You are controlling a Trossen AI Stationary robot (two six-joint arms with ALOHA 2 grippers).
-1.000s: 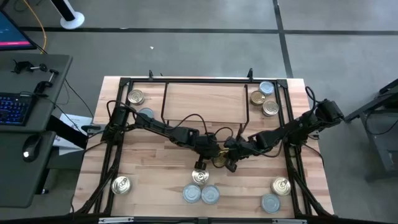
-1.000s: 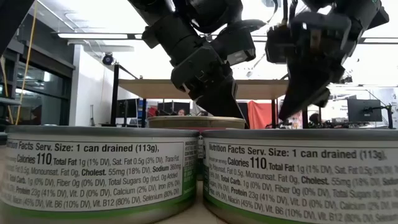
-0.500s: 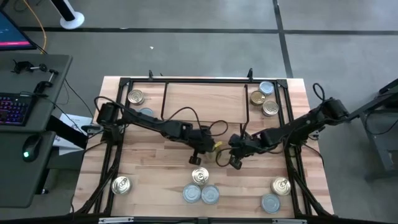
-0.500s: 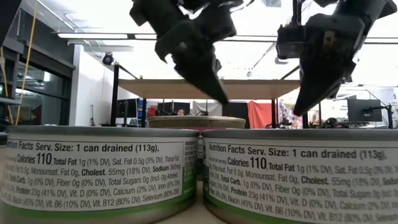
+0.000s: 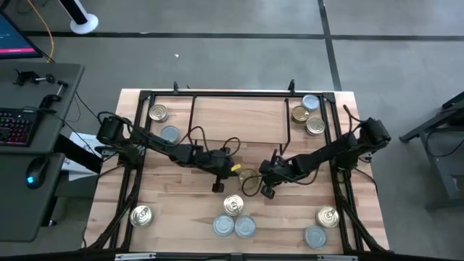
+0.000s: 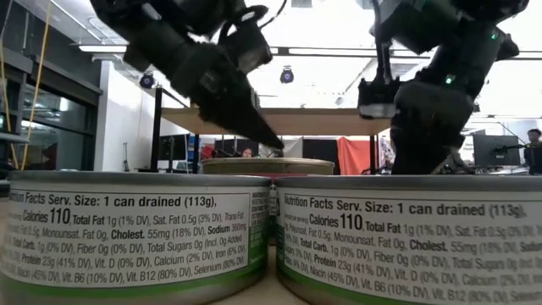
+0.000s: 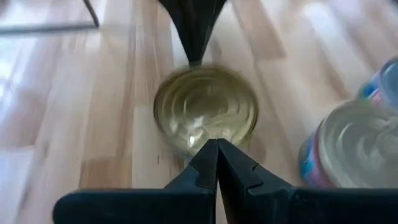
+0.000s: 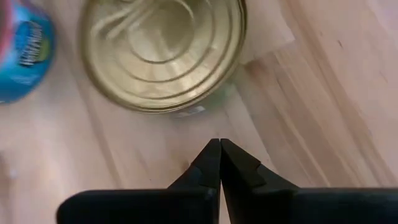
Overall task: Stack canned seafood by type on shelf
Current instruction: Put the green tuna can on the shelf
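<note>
A gold-lidded can (image 5: pixel 233 204) stands on the tabletop near the middle, also in the left wrist view (image 7: pixel 205 109) and the right wrist view (image 8: pixel 165 53). My left gripper (image 5: pixel 217 186) is shut and hovers just left of it, its tips (image 6: pixel 275 144) a little above the lid. My right gripper (image 5: pixel 267 191) is shut too and hangs just right of the can, with bare wood between them (image 8: pixel 219 146). Two pale silver cans (image 5: pixel 224 226) (image 5: pixel 245 227) stand side by side nearer the near edge. The shelf (image 5: pixel 239 116) stands at the far side on thin black legs.
Other cans stand on the table: two far left (image 5: pixel 159 112) (image 5: pixel 170 133), three far right beside the shelf (image 5: pixel 310 102) (image 5: pixel 299 114) (image 5: pixel 315 125), one near left (image 5: pixel 141 215), two near right (image 5: pixel 328 217) (image 5: pixel 315 236). Loose cables loop between the grippers (image 5: pixel 250 180).
My left gripper has risen from beside the gold can and drawn back toward the table's left, away from my right gripper. My right gripper has stayed close to where it was, sinking slightly. The gold can has shifted slightly left and toward the far side; the other cans have not moved.
</note>
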